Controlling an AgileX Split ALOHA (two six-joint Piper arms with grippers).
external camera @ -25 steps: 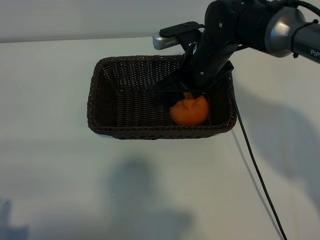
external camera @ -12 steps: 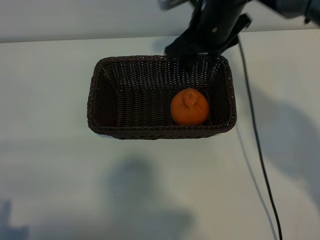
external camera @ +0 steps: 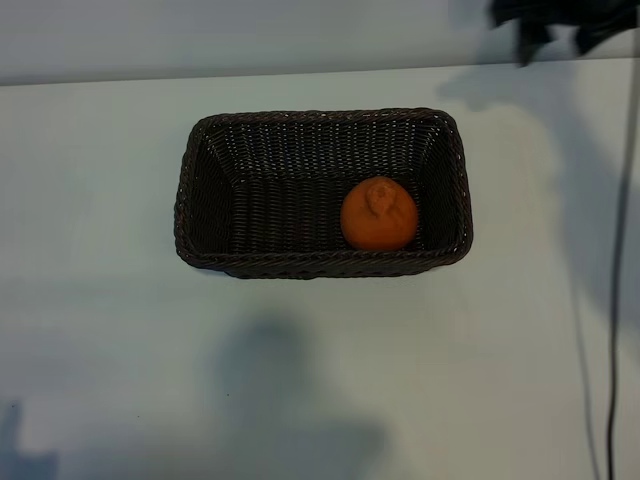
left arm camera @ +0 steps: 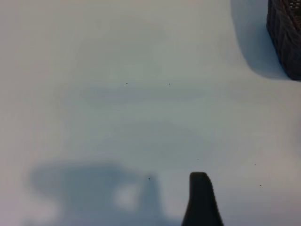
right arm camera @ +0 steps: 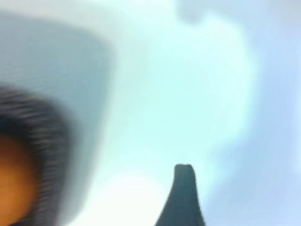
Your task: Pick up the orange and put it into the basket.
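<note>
The right gripper [external camera: 553, 35] sits at the top right corner of the exterior view, a dark shape cut off by the frame edge, above the table [external camera: 320, 380] and well apart from the basket [external camera: 200, 190]. Its jaws stand apart and nothing is between them. Its own wrist view is smeared, so only one dark fingertip [right arm camera: 183, 188] can be made out with certainty there, over pale tabletop, with a blurred patch of the orange [right arm camera: 14, 179] and dark wicker [right arm camera: 47, 141] at one edge.

The orange [external camera: 379, 214] lies inside the basket, on its floor, in the half nearer the right arm and close to the near long wall. Its knobby stem bump points up. Nothing touches it. The basket stands upright on the white table, its long sides running across the exterior view.

A thin black cable [external camera: 622, 200] hangs down along the right edge of that view, over the table.

The left gripper [left arm camera: 201, 197] is parked off to the side, out of the exterior view; its wrist view shows one dark fingertip over bare table, a corner of the basket [left arm camera: 284, 37] farther off, and its jaws are likewise spread and empty.
</note>
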